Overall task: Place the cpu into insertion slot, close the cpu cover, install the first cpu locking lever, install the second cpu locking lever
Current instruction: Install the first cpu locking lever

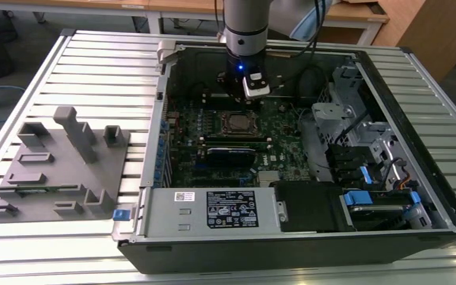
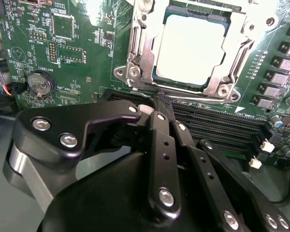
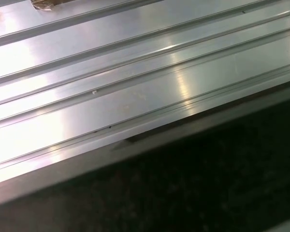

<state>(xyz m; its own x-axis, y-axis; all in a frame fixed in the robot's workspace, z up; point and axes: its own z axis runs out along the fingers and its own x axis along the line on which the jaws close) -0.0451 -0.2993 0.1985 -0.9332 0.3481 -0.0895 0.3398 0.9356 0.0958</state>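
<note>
Gripper (image 2: 160, 102) is nearest in the second wrist view. Its black fingers (image 2: 157, 145) are pressed together, no gap seen btwn the tips. Tips sit at the near edge of the cover (image 2: 139, 53), touching or just short of it; can't tell if anything thin is nipped btwn them. Cover lies flat over the cpu (image 2: 191, 43), which sits in the socket (image 2: 203, 10) w/ its bright top showing thru the cut-out. Memory slots (image 2: 222, 123) run just beside the tips. Coin battery (image 2: 40, 83) sits well apart on the green board (image 2: 72, 29). In the exterior view the gripper (image 1: 248, 95) hangs just beside the socket, mid-board, inside the open PC case (image 1: 291, 249) on the slatted table (image 1: 93, 59).
</note>
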